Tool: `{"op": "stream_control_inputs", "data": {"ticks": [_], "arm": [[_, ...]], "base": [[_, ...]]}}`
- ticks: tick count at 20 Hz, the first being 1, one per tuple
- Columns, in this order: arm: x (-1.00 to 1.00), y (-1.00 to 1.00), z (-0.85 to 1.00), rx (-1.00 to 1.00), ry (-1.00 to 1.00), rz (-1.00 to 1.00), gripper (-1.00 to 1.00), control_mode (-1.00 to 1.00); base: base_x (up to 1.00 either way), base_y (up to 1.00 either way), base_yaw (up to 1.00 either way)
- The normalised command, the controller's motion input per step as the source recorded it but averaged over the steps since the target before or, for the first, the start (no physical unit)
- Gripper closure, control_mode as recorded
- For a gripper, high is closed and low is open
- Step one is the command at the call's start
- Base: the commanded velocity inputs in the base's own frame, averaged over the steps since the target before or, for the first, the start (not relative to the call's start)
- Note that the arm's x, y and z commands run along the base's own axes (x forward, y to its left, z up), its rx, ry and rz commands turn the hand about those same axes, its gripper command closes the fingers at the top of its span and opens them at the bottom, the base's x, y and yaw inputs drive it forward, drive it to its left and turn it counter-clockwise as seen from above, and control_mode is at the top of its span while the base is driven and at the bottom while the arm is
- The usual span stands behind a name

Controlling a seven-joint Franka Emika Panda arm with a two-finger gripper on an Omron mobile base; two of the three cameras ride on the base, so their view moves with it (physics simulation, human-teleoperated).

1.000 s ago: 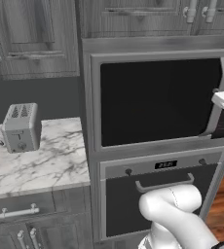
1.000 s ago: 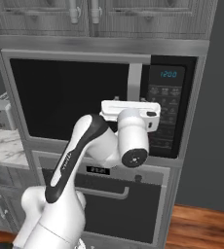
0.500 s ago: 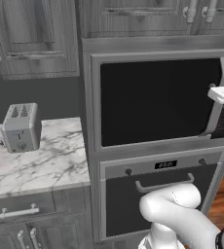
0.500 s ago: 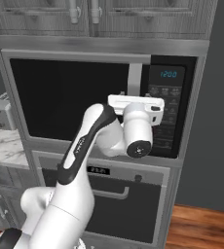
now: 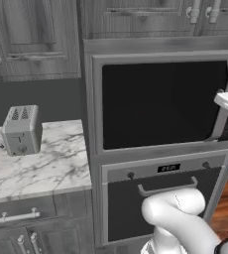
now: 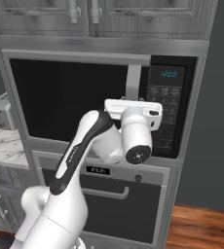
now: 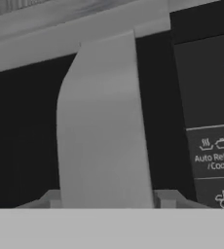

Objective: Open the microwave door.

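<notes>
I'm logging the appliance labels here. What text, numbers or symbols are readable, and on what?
"12:00" on the microwave clock display.
"Auto Reheat / Cook", cut off at the frame edge, on a control strip button.
Other control strip buttons: too small to read.
Oven display: blurred, unreadable.

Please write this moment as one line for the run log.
phase: pulling door open by handle | gripper: at vertical grey bar handle, jaw state unclear | black glass microwave door: slightly ajar | dark control strip: display lit
</notes>
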Motion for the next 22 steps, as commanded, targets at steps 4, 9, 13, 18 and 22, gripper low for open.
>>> {"op": "stream_control_inputs", "data": {"ticks": [4,9,13,18,22], "arm": [[-1.00,-0.25,-0.35,0.00,0.25,0.22,1.00,-1.00],[-1.00,-0.43,-0.27,0.00,0.08,0.20,1.00,-1.00],[-1.00,-0.34,-0.11,0.00,-0.03,0.15,1.00,-1.00],[-0.90,-0.01,0.00,0.00,-0.18,0.07,-1.00,-1.00],[-0.89,-0.31,0.13,0.00,-0.24,0.00,-1.00,-1.00]], "base": [[0.00,0.00,0.00],[0.00,0.00,0.00],[0.00,0.00,0.00],[0.00,0.00,0.00],[0.00,0.00,0.00]]}}
